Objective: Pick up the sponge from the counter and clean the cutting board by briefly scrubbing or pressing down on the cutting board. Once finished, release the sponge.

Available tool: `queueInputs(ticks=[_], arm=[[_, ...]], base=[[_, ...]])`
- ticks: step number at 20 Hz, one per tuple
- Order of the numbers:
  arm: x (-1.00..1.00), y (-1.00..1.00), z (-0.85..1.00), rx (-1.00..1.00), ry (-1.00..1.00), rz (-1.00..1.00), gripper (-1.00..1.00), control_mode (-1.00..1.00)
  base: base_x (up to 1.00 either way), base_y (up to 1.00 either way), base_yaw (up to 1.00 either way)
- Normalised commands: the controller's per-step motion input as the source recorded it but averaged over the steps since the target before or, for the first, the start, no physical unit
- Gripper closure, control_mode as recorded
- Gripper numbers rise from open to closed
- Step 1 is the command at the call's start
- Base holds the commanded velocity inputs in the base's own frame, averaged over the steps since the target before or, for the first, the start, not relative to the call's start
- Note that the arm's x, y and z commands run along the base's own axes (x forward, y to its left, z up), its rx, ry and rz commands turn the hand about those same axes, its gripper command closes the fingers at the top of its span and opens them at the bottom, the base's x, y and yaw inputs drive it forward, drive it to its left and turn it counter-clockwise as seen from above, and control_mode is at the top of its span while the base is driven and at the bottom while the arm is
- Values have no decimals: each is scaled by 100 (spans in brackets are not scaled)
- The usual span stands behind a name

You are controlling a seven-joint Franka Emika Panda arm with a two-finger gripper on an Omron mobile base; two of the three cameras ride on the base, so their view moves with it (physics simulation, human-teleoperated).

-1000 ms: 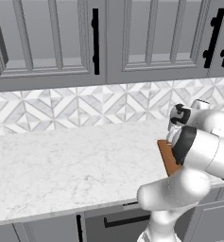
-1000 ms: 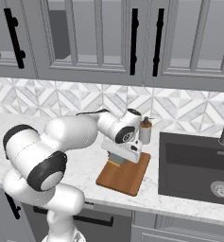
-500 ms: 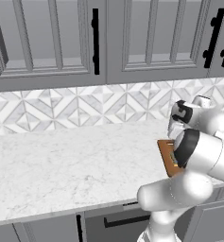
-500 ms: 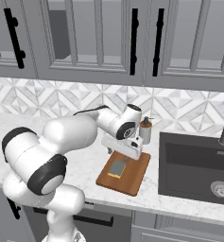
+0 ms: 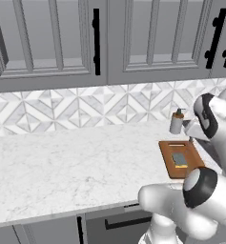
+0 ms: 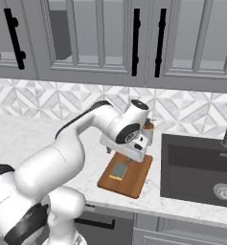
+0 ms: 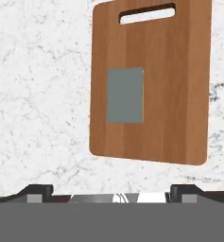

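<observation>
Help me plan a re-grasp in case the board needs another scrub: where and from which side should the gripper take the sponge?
The sponge lies flat on the cutting board, grey side up, apart from the open gripper. Come straight down from above and close the fingers across its narrow width, on the two long side faces, probably near mid-length. Being low and flat, it offers only those thin sides, so the fingertips must go down almost to the board.

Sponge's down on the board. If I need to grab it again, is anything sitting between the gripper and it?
Nothing visible does. In the hand view the gripper has wide-apart fingertips, and the sponge lies flat on the cutting board with only bare wood around it. The soap bottle stands beyond the board's far end, out of the path.
</observation>
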Motion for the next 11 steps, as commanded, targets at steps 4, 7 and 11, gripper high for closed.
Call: queueInputs(ticks=[4, 7, 11], arm=[[-64, 23, 99, 0, -27, 0, -100, -100], [-48, 26, 100, 0, -24, -3, -100, -100], [-59, 33, 90, 0, -30, -4, -100, -100]], base=[[0, 0, 0], [0, 0, 0], [0, 0, 0]])
